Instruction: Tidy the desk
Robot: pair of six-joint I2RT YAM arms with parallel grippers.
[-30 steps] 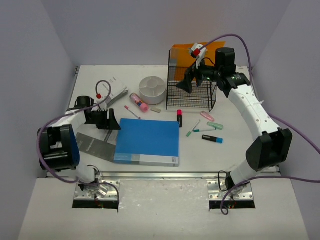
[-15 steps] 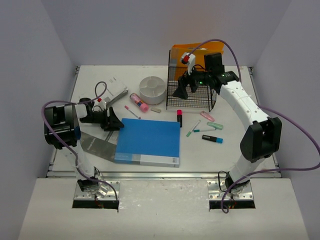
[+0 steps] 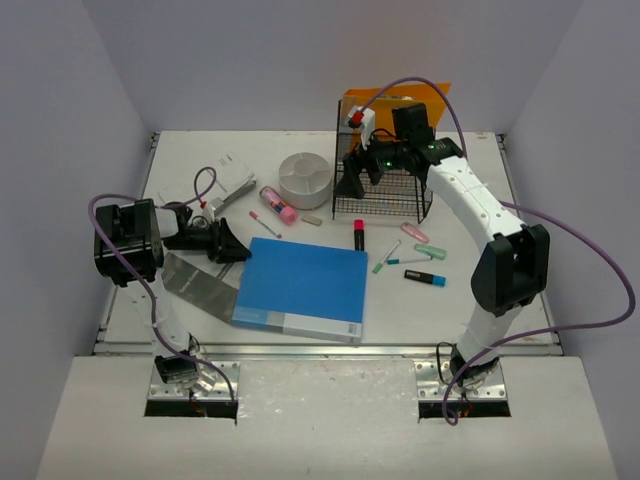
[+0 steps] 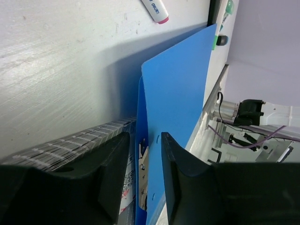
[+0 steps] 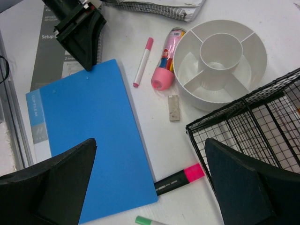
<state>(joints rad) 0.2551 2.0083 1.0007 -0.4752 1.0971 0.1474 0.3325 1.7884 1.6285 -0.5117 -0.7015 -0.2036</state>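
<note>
the flat white surface (image 3: 190,150) fills the space between lavender walls (image 3: 60,150), a silver rail (image 3: 330,350) along its near edge. we cannot tell if the left end effector (image 4: 145,136), straddling a corner of the blue folder (image 3: 300,285), grips it; the right end effector (image 3: 358,180) gapes wide, empty.

A gray booklet (image 5: 49,56) on the desk (image 5: 154,136) says "Setup" – the next word is cut off. The blue folder (image 5: 93,140) has a word on its pale strip – too small to read.

The desk (image 3: 425,312) is white, the folder (image 3: 300,285) blue, the wire basket (image 3: 385,203) black
</note>
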